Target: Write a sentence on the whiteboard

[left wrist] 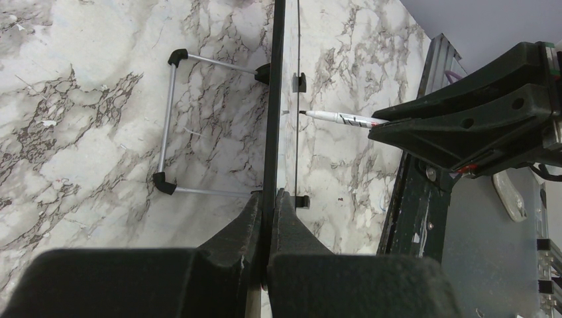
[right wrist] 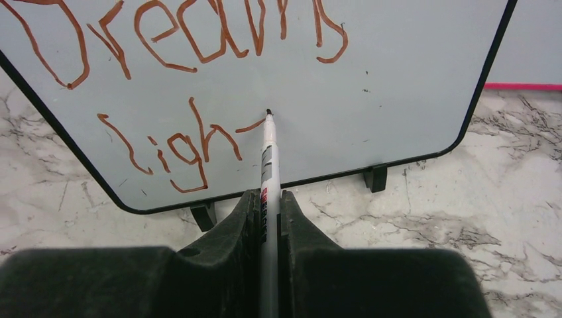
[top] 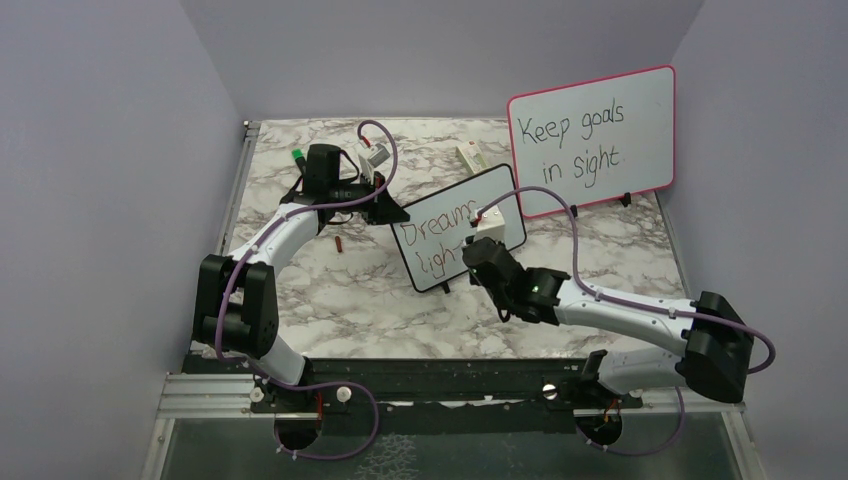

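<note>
Left gripper point(left wrist: 272, 199): jaws clamped on the left edge of the whiteboard, one finger against each face.
Small dark-red item point(top: 340, 243): on the marble table point(top: 350, 290), just below the left arm; too small to identify.
Wire stand point(left wrist: 169, 119): thin metal rods with black corner caps, on the marble behind the board, reaching its frame.
Whiteboard point(top: 500, 195): mid-table, between the two grippers, upright on small black feet and turned at an angle; thin black frame, rounded corners.
Sentence point(right wrist: 199, 40): red handwriting on two lines, "Dreams" above and "ligh" below, with a short extra stroke after the "h".
Marker point(right wrist: 268, 159): white barrel, dark tip touching the board at the end of that stroke.
Right gripper point(right wrist: 268, 199): jaws closed around the marker barrel, pointed at the board's face from the near side.
Pink-framed board point(top: 650, 100): larger, upright at the rear right, behind the whiteboard's right corner; black writing "Keep goals in sight".
</note>
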